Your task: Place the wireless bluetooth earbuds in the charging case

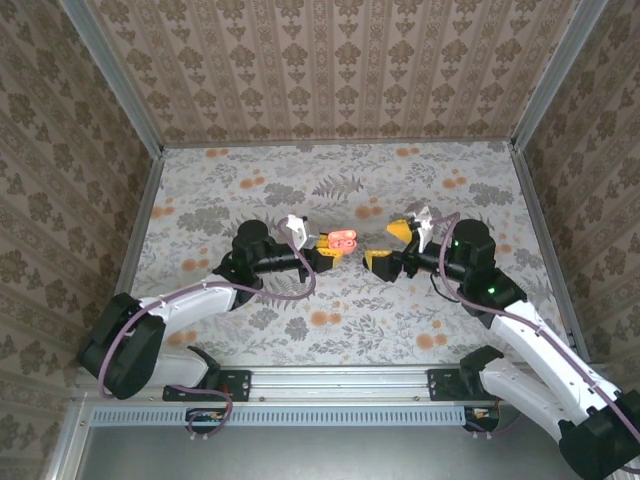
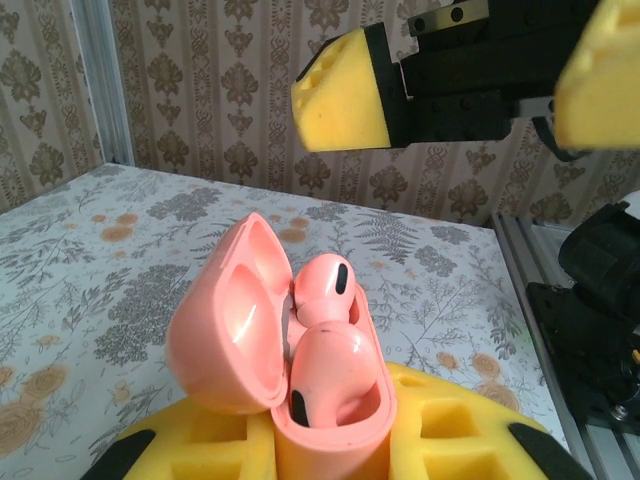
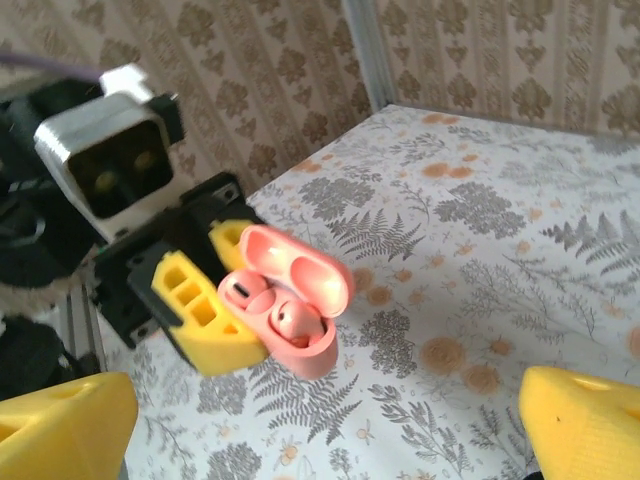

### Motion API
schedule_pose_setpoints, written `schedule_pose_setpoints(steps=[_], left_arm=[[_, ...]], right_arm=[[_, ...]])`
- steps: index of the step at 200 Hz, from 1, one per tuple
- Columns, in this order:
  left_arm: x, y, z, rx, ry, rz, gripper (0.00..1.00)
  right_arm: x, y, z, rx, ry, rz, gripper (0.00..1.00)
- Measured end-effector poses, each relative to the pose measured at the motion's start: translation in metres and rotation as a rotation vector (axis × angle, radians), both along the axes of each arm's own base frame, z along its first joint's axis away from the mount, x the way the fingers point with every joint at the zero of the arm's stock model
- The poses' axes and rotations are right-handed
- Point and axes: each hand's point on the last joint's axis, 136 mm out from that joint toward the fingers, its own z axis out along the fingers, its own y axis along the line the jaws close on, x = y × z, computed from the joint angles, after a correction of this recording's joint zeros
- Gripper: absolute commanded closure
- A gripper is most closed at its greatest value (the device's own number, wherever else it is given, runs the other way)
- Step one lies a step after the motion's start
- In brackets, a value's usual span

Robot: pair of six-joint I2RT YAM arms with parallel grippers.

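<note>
Inside left claw (image 2: 330, 450), open case (image 2: 225, 340); both earbuds (image 2: 325, 285) within.

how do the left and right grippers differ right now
The left gripper is shut on the open pink charging case; the right gripper holds nothing. Left jaws sit close together, right jaws are spread wide. Both are yellow-tipped and face each other.

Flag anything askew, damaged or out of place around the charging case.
Nothing stands out. The charging case is gripped in the left gripper with its lid open and intact. Both pink earbuds are in their wells. The right gripper is open and not touching the case.
</note>
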Motion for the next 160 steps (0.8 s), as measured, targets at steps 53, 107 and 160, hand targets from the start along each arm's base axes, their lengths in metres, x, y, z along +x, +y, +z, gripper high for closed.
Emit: schedule_pose_setpoints(steps=[53, 107, 160], left_arm=[[-0.004, -0.001, 0.002, -0.004, -0.001, -0.027, 0.85], [-0.005, -0.001, 0.004, -0.007, -0.004, -0.034, 0.85], [-0.006, -0.002, 0.006, -0.010, -0.007, -0.042, 0.85]], right_arm=[[-0.005, 0.012, -0.024, -0.227, -0.104, 0.182, 0.04], [-0.003, 0.025, -0.050, -0.320, -0.075, 0.336, 0.08], [0.003, 0.043, -0.053, -0.300, -0.068, 0.425, 0.13]])
